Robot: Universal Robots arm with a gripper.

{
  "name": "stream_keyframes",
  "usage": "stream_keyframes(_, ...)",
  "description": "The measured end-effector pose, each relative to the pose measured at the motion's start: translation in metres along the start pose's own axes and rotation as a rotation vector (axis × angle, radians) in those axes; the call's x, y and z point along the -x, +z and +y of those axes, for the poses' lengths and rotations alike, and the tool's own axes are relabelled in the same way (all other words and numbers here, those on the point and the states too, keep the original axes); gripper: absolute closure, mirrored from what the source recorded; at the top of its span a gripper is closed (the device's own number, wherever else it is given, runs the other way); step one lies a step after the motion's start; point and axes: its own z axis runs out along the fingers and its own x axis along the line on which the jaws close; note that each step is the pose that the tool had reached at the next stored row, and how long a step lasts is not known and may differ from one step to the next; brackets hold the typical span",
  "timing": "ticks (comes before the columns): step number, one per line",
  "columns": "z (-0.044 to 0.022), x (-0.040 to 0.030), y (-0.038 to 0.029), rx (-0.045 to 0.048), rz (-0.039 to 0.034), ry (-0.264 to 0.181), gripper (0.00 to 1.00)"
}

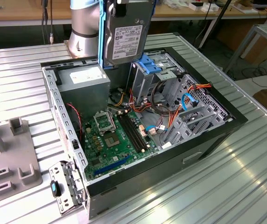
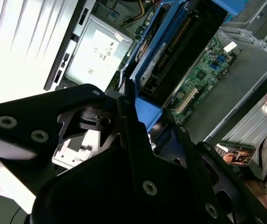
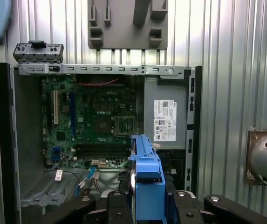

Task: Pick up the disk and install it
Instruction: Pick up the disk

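Disk [image 1: 126, 39] is hanging upright at the top centre of the exterior view, its white label facing the camera. It is hovering over the open case [image 1: 203, 149], above the power supply [image 1: 84, 77] and the blue-topped cage [image 1: 151, 65]. Your gripper [image 3: 148, 196] is clenching it (you are seeing its blue rail edge-on between the fingers in the first wrist view), with the motherboard [image 3: 96, 121] showing beyond.

The silver arm [image 1: 83, 28] stands upright in the exterior view, and in the first wrist view its black claw [image 3: 148, 205] points straight down, both fingers [image 3: 114, 207] pressed against the sides of the disk [image 3: 147, 179] it holds.
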Motion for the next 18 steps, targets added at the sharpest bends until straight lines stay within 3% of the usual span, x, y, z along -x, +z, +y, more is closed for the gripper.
stream_keyframes(3,0.0000,-0.0070,0.0003,-0.0053,0.0001,0.000,0.63)
stream_keyframes(8,0.0000,-0.0232,0.0005,-0.0057,0.0001,0.000,0.63)
stream_keyframes(12,0.0001,-0.0420,0.0007,-0.0063,-0.0001,0.000,0.63)
stream_keyframes(15,0.0001,-0.0517,0.0008,-0.0064,-0.0001,0.000,0.63)
stream_keyframes(18,0.0001,-0.0523,0.0008,-0.0063,0.0001,0.000,0.63)
